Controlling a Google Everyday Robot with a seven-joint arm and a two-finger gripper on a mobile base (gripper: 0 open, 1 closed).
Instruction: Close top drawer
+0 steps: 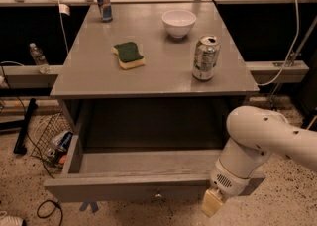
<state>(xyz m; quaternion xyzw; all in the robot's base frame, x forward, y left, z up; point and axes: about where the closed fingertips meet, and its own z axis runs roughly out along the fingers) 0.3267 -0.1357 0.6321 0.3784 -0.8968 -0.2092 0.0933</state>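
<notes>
Top drawer (129, 190) is fully open; pincer (212, 203), grip state impossible to tell, sits at its front's right end. An off-centre push may skew and jam it.

I can read no text from here. The soda can (205, 57) on the tabletop carries print, but no letters come through. The blue can (103, 3) at the back and the water bottle (37, 57) on the left ledge are just as illegible. My gripper (211, 203) hangs by the right end of the top drawer (124, 190) front.
</notes>
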